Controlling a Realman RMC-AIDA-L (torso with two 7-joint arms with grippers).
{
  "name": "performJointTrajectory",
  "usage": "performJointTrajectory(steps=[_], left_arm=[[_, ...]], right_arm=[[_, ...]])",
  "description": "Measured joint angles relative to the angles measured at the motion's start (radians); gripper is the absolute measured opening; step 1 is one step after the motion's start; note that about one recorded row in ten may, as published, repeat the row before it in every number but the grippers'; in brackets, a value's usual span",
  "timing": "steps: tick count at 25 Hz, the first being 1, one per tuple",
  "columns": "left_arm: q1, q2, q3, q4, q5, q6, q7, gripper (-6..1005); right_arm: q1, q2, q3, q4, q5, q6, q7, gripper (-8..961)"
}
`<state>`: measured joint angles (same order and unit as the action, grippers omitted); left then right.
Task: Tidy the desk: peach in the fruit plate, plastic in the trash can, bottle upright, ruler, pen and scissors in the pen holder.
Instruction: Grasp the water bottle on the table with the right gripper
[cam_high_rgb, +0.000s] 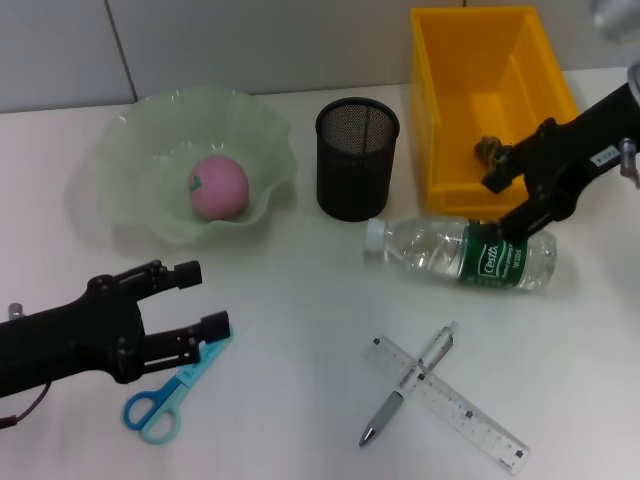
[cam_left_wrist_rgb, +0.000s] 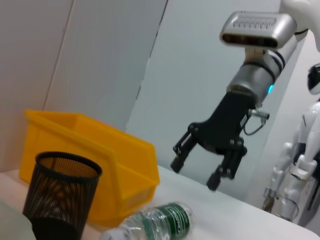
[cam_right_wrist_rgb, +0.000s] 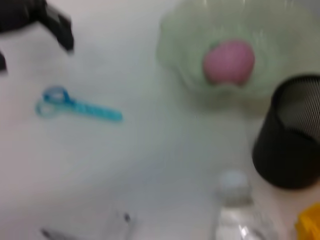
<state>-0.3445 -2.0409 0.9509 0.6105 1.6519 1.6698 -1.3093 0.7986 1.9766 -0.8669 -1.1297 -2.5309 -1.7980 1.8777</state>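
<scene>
Nearest you, by the desk's (cam_high_rgb: 300, 330) front edge, the clear ruler (cam_high_rgb: 447, 403) lies crossed under the pen (cam_high_rgb: 408, 385). Toward the front left corner, the left gripper (cam_high_rgb: 197, 298) hangs over the blue scissors (cam_high_rgb: 172, 392), fingers spread, empty.

Farther back, the right gripper (cam_high_rgb: 504, 207) hovers open above the toppled water bottle (cam_high_rgb: 463, 254). Standing it up looks like your current step: close on its body, then tilt it upright.

Behind, the mesh pen holder (cam_high_rgb: 357, 158) looks empty, the peach (cam_high_rgb: 218, 187) sits in the green fruit plate (cam_high_rgb: 130, 150), and something small sits in the yellow bin (cam_high_rgb: 440, 150).
</scene>
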Motion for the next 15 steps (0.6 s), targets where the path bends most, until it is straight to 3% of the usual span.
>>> performJointTrajectory(steps=[9, 15], left_arm=[[0.002, -0.014, -0.039, 0.0, -0.001, 0.002, 0.008, 795], [0.002, -0.017, -0.055, 0.0, -0.001, 0.002, 0.01, 794]], right_arm=[[0.033, 0.016, -0.123, 0.002, -0.139, 0.061, 0.001, 764], [0.03, 0.056, -0.2, 0.029, -0.212, 0.154, -0.011, 764]])
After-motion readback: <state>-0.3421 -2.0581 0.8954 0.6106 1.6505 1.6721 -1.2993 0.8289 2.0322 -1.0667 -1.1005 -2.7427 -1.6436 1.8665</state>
